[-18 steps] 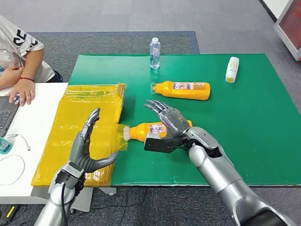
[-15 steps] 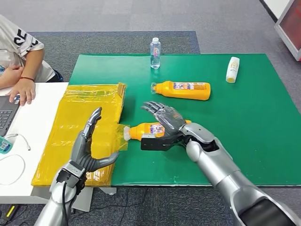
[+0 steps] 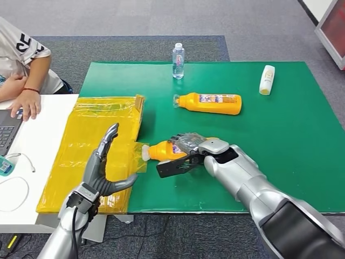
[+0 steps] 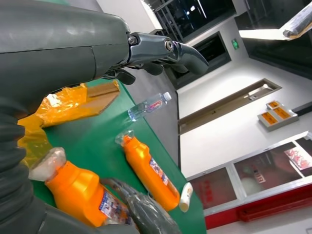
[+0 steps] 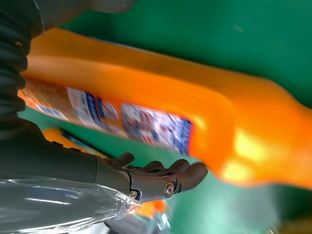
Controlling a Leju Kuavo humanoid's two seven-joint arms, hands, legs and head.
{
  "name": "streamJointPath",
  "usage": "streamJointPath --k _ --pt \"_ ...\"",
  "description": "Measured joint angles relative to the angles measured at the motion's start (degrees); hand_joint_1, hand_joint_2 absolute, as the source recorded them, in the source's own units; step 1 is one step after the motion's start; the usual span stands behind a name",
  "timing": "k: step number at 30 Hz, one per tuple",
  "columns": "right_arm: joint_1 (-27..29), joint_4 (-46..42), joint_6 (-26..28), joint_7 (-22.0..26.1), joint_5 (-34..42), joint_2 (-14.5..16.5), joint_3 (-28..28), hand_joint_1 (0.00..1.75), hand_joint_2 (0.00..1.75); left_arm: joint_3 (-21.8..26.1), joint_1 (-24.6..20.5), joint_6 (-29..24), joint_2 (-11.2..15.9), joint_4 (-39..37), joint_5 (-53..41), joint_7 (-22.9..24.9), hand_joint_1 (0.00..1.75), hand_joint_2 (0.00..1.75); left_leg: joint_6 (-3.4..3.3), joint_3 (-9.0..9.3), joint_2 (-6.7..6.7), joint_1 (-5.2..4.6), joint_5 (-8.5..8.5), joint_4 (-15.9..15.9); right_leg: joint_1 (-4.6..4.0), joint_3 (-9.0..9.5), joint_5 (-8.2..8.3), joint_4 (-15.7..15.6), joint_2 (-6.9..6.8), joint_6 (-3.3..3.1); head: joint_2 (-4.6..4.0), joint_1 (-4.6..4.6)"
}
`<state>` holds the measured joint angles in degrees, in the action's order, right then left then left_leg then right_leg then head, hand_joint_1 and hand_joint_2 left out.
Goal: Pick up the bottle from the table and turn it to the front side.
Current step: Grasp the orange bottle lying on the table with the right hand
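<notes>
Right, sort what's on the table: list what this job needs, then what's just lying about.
Job:
- near orange bottle, lying flat
- right hand, over it; grip unclear
- left hand, open, holding nothing

Lying about:
- far orange bottle
- clear water bottle
- small white bottle
- yellow-taped cardboard
- laptop

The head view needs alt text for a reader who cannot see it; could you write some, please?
The robot's right hand lies over an orange bottle lying on a green mat. Its left hand hovers open above yellow-taped cardboard. A second orange bottle lies farther back.
</notes>
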<state>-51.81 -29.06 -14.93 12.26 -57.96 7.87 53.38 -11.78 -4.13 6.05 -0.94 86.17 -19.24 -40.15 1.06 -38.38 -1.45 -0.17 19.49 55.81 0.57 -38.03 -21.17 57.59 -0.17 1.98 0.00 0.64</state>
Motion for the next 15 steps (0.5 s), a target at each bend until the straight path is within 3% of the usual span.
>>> streamJointPath --k 15 --pt "-4.18 6.45 -1.46 -6.97 -0.14 0.55 1.96 0.00 1.75 0.02 -1.44 0.82 1.20 -1.74 -1.14 0.00 0.00 1.75 0.00 0.00 0.00 0.00 -0.01 0.01 0.00 0.00 0.02 0.00 0.00 0.00 0.00 0.01"
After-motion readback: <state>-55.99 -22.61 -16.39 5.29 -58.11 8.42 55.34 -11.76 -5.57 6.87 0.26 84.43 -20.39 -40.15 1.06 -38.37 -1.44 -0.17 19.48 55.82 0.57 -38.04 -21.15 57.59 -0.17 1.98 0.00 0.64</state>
